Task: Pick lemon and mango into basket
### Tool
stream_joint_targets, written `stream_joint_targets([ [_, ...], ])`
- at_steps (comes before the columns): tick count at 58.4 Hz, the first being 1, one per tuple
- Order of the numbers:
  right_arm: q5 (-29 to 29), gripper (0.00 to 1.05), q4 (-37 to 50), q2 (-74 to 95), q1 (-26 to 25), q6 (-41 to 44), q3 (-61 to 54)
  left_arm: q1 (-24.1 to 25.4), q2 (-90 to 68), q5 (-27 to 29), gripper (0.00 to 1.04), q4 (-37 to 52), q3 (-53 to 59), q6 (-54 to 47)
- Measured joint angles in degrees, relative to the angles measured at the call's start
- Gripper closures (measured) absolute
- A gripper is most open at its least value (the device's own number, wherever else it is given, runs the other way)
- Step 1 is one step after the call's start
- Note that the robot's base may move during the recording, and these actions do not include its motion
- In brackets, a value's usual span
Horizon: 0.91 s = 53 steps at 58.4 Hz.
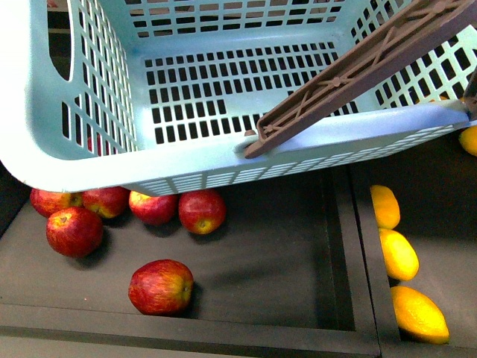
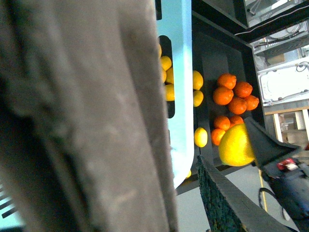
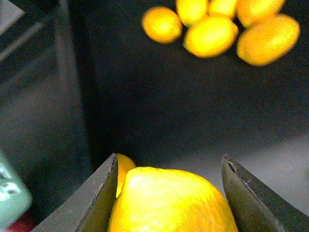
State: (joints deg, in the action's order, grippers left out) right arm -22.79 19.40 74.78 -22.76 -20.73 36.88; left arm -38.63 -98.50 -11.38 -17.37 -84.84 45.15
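Mango [image 3: 169, 203] is up off the tray, yellow shading to orange with smooth skin, and the right claw [image 3: 170, 166] is clenched on it, one dark finger [image 3: 99, 198] on each flank. Under it lies bare dark tray floor [image 3: 159, 111], with a cluster of yellow fruit [image 3: 210, 36] further on. From the left wrist, the mango hangs outside the basket [image 1: 223, 160], apart from its pale rim, near the tangerines [image 2: 234, 96]. The basket sits tilted, slotted floor open, brown handle [image 1: 358, 67] slanting across its right corner. Its near rim overhangs the apples [image 1: 160, 287]. A blurred brown-grey mass [image 2: 87, 116] fills the left wrist view, so I can't tell the left claw's grip.
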Motion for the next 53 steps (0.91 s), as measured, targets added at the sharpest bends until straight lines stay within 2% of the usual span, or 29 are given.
stream_joint_targets([
  [13, 6.2, 0.49, -3.6, -8.5, 17.1, -3.7, 0.8, 0.0, 0.0, -0.2, 0.77, 0.0, 0.0, 0.0],
  [28, 13.6, 0.49, -3.4, -4.8, 31.3, -1.7, 4.9, 0.0, 0.0, -0.2, 0.77, 0.0, 0.0, 0.0],
  [31, 14.6, 0.49, -3.3, -3.6, 32.8, -0.9, 5.4, 0.0, 0.0, -0.2, 0.77, 0.0, 0.0, 0.0],
  [33, 15.5, 0.46, -3.3, -2.6, 33.7, -0.1, 5.7, 0.0, 0.0, -0.2, 0.77, 0.0, 0.0, 0.0],
  [37, 17.0, 0.33, -3.0, -0.7, 35.3, 1.0, 6.1, 0.1, 0.0, -0.1, 0.77, 0.0, 0.0, 0.0],
  [48, 21.2, 0.07, -1.4, 1.6, 36.0, 1.6, 6.6, 0.0, 0.0, -0.1, 0.77, 0.0, 0.0, 0.2],
  [53, 22.7, 0.09, -0.4, 1.1, 35.2, 1.0, 6.5, 0.1, -0.1, 0.5, 0.77, 0.0, 0.0, -0.3],
])
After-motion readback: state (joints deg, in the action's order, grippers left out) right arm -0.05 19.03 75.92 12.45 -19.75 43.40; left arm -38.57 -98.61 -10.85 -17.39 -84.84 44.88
